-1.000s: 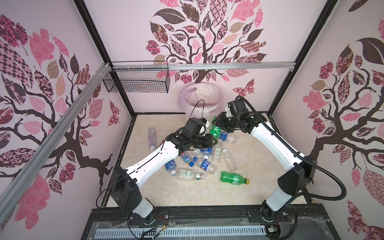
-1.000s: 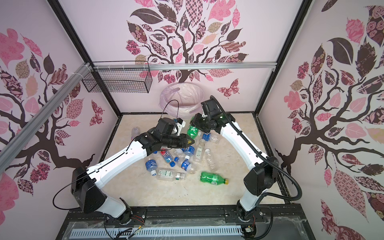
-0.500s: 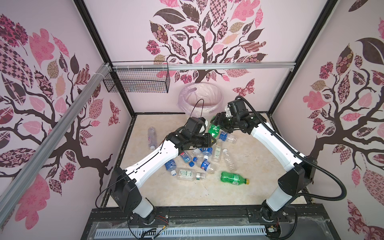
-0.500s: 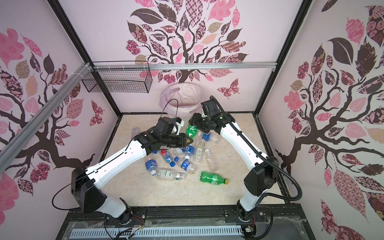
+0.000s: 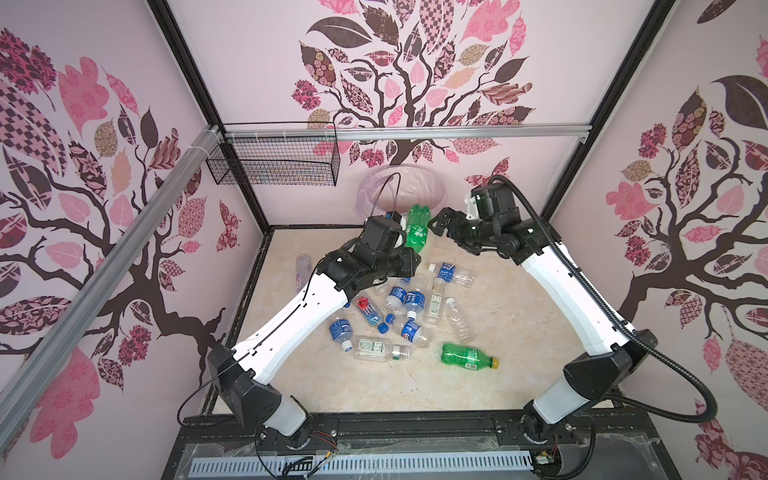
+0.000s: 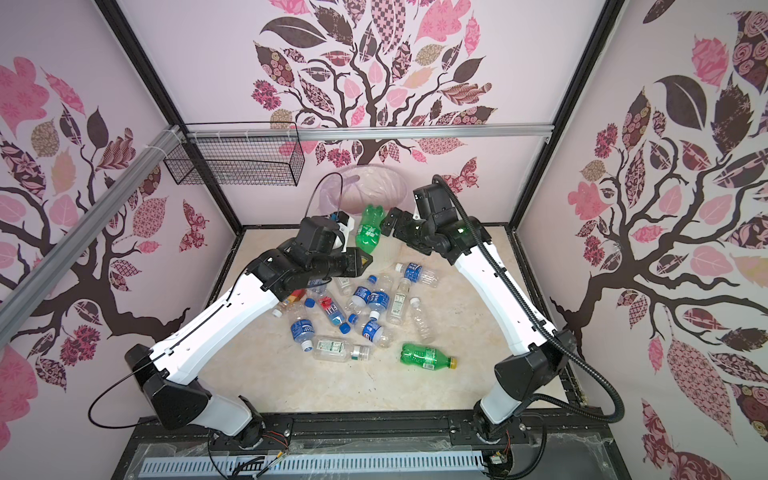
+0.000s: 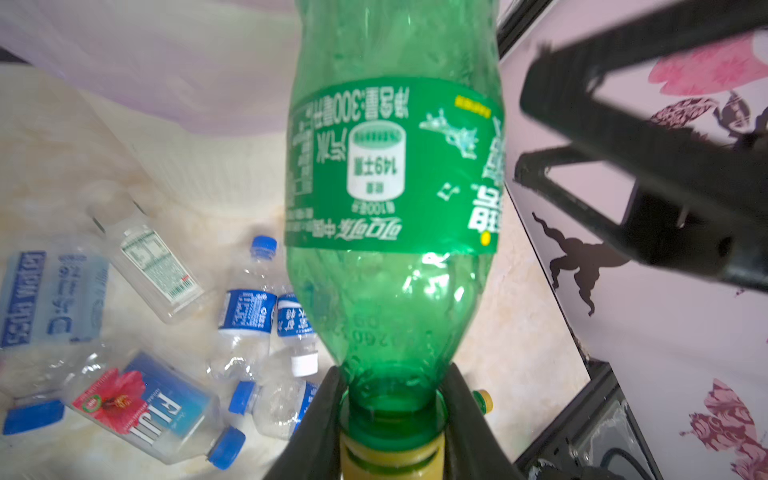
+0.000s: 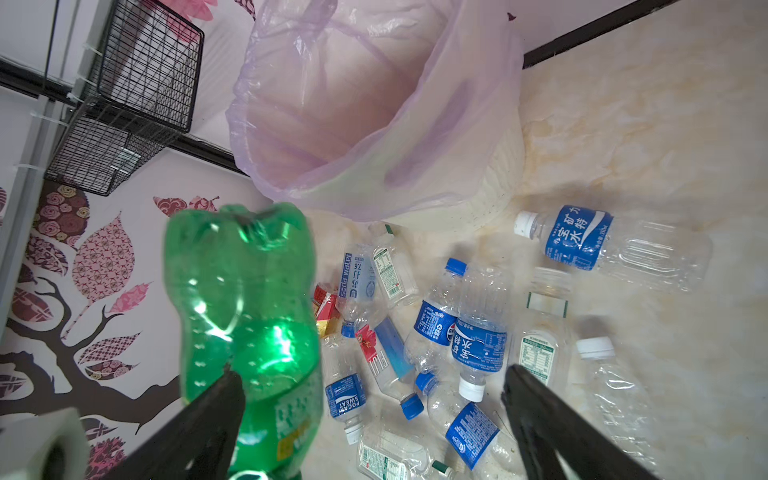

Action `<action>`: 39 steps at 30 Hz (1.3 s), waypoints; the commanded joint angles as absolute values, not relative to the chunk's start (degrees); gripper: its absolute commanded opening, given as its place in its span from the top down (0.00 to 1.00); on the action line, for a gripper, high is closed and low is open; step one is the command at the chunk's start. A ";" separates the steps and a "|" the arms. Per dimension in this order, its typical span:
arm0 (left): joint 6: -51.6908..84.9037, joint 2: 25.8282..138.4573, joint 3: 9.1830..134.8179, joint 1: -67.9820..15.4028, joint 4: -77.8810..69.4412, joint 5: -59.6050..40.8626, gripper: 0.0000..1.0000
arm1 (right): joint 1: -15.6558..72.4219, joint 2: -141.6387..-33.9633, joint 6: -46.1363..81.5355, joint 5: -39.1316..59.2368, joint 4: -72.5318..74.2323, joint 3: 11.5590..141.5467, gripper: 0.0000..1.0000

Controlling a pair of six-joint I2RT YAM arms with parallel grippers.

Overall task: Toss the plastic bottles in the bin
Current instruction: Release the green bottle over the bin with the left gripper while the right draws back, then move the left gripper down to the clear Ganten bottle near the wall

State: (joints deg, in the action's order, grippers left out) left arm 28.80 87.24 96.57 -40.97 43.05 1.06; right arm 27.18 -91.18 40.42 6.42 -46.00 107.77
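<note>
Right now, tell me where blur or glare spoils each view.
Left wrist view: green bottle sharp, right gripper beyond it blurred. Right wrist view: bright glare spots on that bottle. Both top views: crisp, evenly lit, frame posts splayed by the wide lens.

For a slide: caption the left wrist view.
Left gripper shut on the green bottle at its neck; loose bottles litter the floor.

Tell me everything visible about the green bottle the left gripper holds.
The green bottle is translucent plastic, empty-looking, with a green label printed white and a yellow cap. The left gripper is shut on its neck, base raised toward the bin. The open right gripper stands beside it; contact unclear.
</note>
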 commanded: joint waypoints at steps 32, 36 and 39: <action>21.98 110.54 134.47 -34.03 45.11 11.27 0.03 | 26.06 -79.48 38.59 8.47 -47.72 96.68 0.00; 19.54 108.47 133.57 -35.70 49.63 14.88 0.03 | 24.95 -78.35 39.29 10.32 -45.06 92.80 0.00; 17.95 106.31 131.01 -36.33 52.66 17.94 0.03 | 24.85 -78.11 39.56 10.90 -44.05 90.54 0.00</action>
